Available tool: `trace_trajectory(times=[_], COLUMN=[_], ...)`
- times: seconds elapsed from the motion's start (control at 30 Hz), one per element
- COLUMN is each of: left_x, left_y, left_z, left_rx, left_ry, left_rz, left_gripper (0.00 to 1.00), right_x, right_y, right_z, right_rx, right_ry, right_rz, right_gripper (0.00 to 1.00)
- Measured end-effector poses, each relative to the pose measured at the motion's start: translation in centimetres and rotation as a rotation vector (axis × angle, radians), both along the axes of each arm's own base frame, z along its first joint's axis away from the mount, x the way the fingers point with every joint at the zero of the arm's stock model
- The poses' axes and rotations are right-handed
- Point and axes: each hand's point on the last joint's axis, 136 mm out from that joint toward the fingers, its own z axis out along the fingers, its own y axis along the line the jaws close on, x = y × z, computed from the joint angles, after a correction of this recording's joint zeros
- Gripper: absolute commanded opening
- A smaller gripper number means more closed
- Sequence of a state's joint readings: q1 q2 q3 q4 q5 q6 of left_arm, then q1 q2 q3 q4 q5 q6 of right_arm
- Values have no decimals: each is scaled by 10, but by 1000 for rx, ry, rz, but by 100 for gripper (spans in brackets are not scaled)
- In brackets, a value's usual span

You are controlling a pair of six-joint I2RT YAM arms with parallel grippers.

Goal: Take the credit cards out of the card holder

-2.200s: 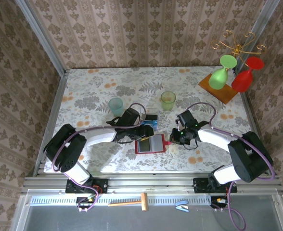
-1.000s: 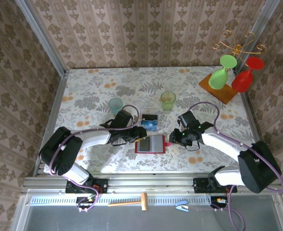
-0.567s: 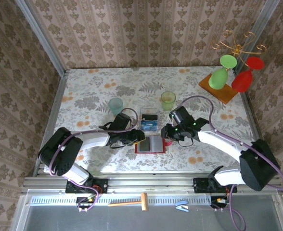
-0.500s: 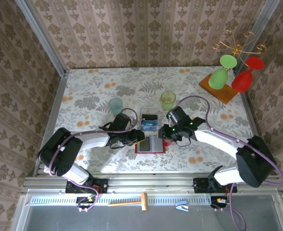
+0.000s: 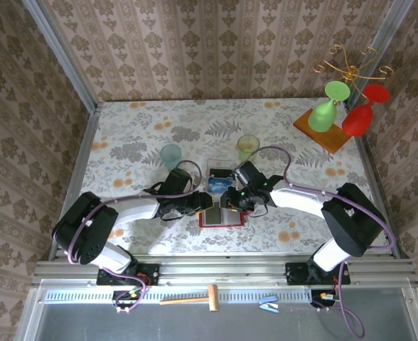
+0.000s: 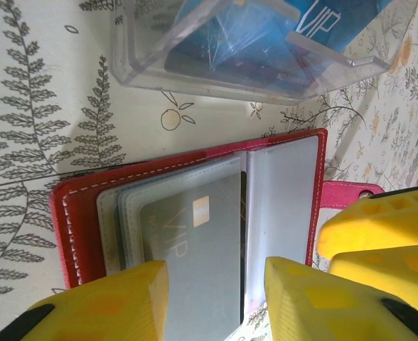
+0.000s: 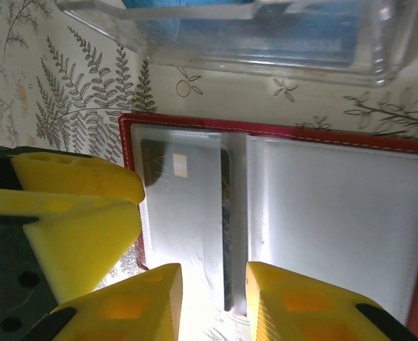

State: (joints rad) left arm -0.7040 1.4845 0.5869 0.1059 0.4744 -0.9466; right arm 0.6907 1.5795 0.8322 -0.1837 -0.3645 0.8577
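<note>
**Left end effector** (image 6: 216,284): yellow fingers spread, nothing pinched between them. It sits over the left half of the card holder, and the clear sleeves show through the gap.

**Right end effector** (image 7: 212,288): yellow fingers spread, nothing pinched. The gap lies over the fold of the card holder. In the overhead view it is close beside the left end effector, and the two approach from opposite sides.

**Card holder** (image 6: 77,227): red bifold with grey inner panels, lying open and flat on the surface directly under both end effectors.

**Sleeved card** (image 6: 195,241): pale grey, with a chip patch and "VIP" lettering. It is tucked in the clear sleeve on the left end effector's side of the fold, ahead of its fingertips.

**Blue card** (image 6: 315,21): lies inside the clear box, beyond both sets of fingertips.

**Clear box** (image 6: 195,67): transparent plastic, just past the far edge of the card holder and not touching it.

**Teal cup** (image 5: 171,155): upright, beyond the left end effector.

**Green cup** (image 5: 248,146): upright, beyond the right end effector and past the clear box.

**Green goblet** (image 5: 325,108) and **red goblet** (image 5: 360,114): by a wooden board (image 5: 331,140), well apart to the right end effector's far right.

**Surface** (image 5: 124,135): floral-patterned.
</note>
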Motion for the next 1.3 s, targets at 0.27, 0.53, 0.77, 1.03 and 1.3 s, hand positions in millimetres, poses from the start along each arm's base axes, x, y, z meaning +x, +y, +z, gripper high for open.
trace_trajectory(times=[0.27,0.53,0.77,1.03,1.3], left_x=[-4,-3,-5,-5,-4], left_y=[5,9,11,11,12], left_z=[0,-4,-11,-12,-12], left_rx=[18,40,62,63,62], left_ry=[11,16,24,23,25], left_rz=[4,11,2,1,1], left_gripper=[41,41,41,41,41], right_x=[0,-1,-2,-5,-6], right_y=[13,19,23,23,21], right_z=[-5,-13,-14,-23,-24], right_rx=[48,54,70,56,43], right_ry=[18,39,46,65,70], right_rz=[-1,1,8,12,13], right_gripper=[31,31,32,33,35])
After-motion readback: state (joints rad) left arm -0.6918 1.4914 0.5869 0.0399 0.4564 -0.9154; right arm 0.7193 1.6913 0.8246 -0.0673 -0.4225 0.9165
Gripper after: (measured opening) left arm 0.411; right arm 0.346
